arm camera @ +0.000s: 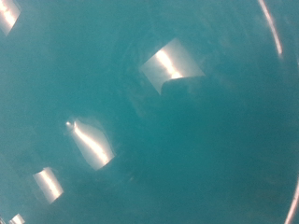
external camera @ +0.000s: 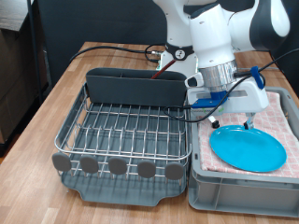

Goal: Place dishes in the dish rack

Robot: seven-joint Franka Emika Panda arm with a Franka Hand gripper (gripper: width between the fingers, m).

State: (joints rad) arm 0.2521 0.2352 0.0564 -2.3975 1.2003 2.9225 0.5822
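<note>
The round bright blue plate (external camera: 248, 149) lies on the pink checked cloth (external camera: 285, 117) on top of the grey crate, at the exterior view's right. My gripper (external camera: 234, 121) hangs tilted over the plate's far edge, its fingers apart and just above or touching the plate. The wrist view shows only the plate's glossy blue surface (arm camera: 149, 121) from very close, with no fingers in it. The dish rack (external camera: 126, 140) stands next to the crate on the exterior view's left, and its wire grid is bare. A small reddish tip (external camera: 153, 78) shows at the caddy's rim. The white cup is out of view.
The grey crate (external camera: 243, 191) fills the lower right and touches the rack's tray. The tall grey caddy (external camera: 135, 89) lines the rack's far side. Black cables (external camera: 121, 49) run over the wooden table behind. The robot's white base stands at the back.
</note>
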